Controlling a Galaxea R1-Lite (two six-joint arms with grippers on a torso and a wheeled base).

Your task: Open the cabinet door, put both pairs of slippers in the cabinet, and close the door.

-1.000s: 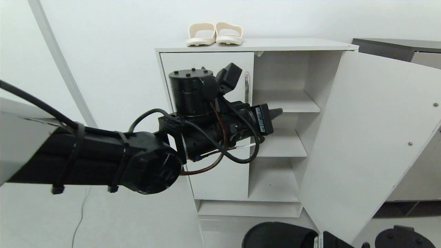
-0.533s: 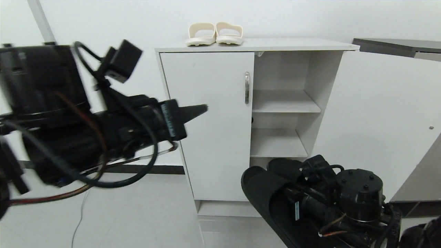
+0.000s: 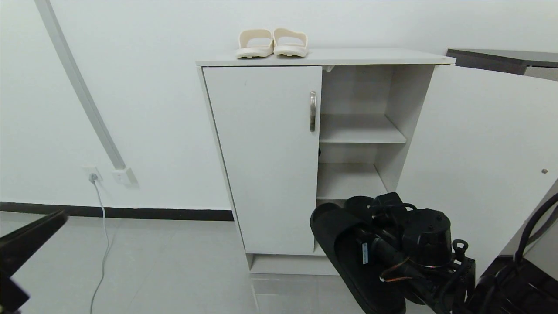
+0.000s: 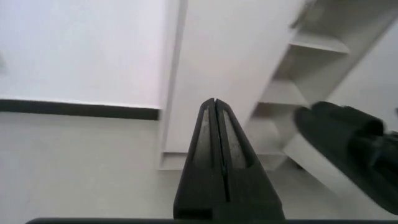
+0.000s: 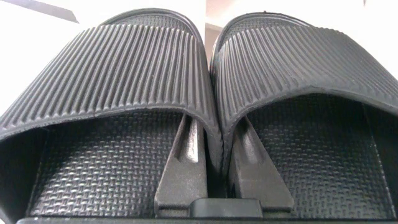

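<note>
The cabinet (image 3: 322,56) has stayed where it was in the head view, and its right door (image 3: 475,148) still stands open at a slant. That exposes the whole right side, while the left door (image 3: 266,157) is still closed. The left arm, which a second ago hung across that closed door, has moved away to the left. The left claw (image 4: 215,146) is now high above the floor (image 3: 174,270), fingers pressed together on nothing and well apart from the cabinet. In the same second the black slippers (image 3: 348,248) have risen from the lower edge of the head view. They now hang in the air just in front of the open lower compartment, below the middle shelf (image 3: 351,181). The right claw (image 5: 216,127) is clamped on the pair's two adjoining inner walls, one finger under each ribbed strap. The beige slippers (image 3: 272,43) sit untouched at the left end of the cabinet top. The opening step looks done and the path is clear, so the first pair seems about to go in.
</note>
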